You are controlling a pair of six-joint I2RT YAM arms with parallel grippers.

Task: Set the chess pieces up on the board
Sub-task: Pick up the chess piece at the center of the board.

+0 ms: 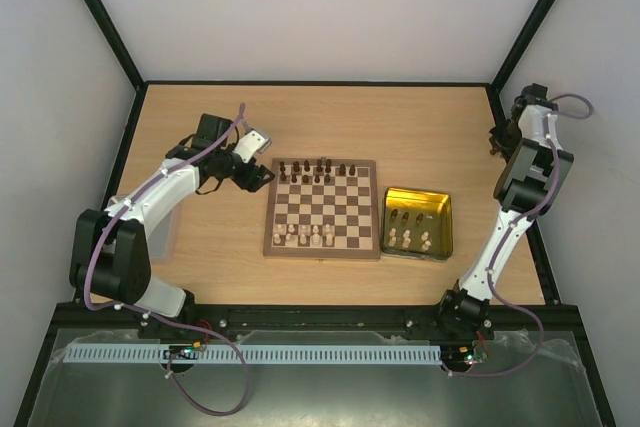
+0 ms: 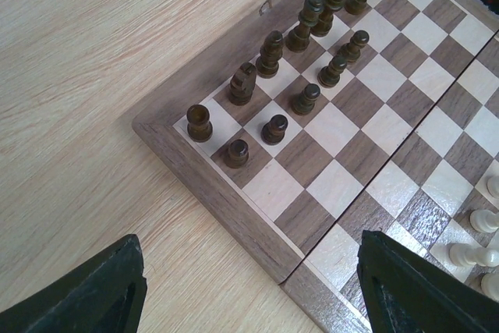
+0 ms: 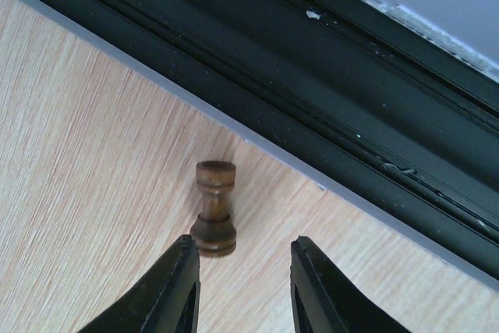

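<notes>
The board (image 1: 322, 253) lies mid-table. Dark chess pieces (image 1: 318, 171) stand along its far rows and pale ones (image 1: 308, 235) along its near rows. My left gripper (image 1: 258, 162) hovers open at the board's far-left corner. In the left wrist view its fingers (image 2: 249, 243) straddle the board's border (image 2: 226, 193), below the dark pieces (image 2: 273, 52), and hold nothing. My right gripper (image 1: 497, 139) is at the table's far right edge. There it stands open (image 3: 243, 243), just short of an upright dark rook (image 3: 214, 210) that stands in line with the gap between its fingers, nearer the left one.
A gold tray (image 1: 418, 190) right of the board holds a few dark (image 1: 405, 217) and pale pieces (image 1: 408, 239). The black frame rail (image 3: 327, 76) runs close behind the rook. A pale flat rectangle (image 1: 165, 237) lies under the left arm.
</notes>
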